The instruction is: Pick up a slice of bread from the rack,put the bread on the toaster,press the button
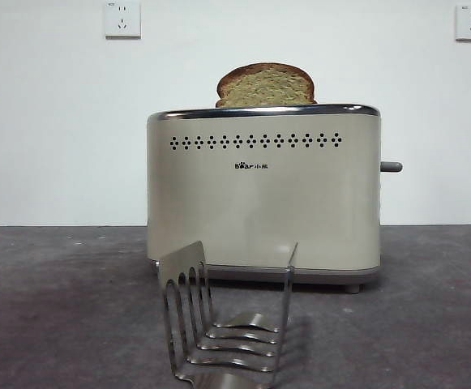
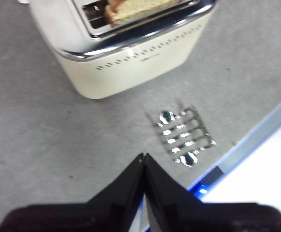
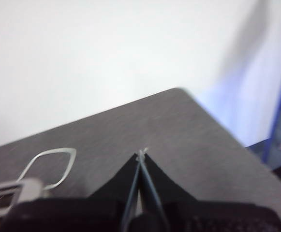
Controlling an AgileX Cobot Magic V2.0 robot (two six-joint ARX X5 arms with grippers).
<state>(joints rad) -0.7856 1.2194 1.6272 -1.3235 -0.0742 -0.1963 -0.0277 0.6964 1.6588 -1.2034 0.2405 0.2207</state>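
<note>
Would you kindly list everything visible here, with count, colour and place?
toaster: one, cream with chrome rim, mid-table.
slice of bread: one, tan with brown crust, sticking up from the toaster's slot.
button: one, grey, on the toaster's narrow side.
rack: one, shiny steel, in front of the toaster, no bread in it.
wall sockets: two, white, high on the wall.
left pincer: black, shut, above the table near the rack.
right pincer: black, shut, over the table's corner.
</note>
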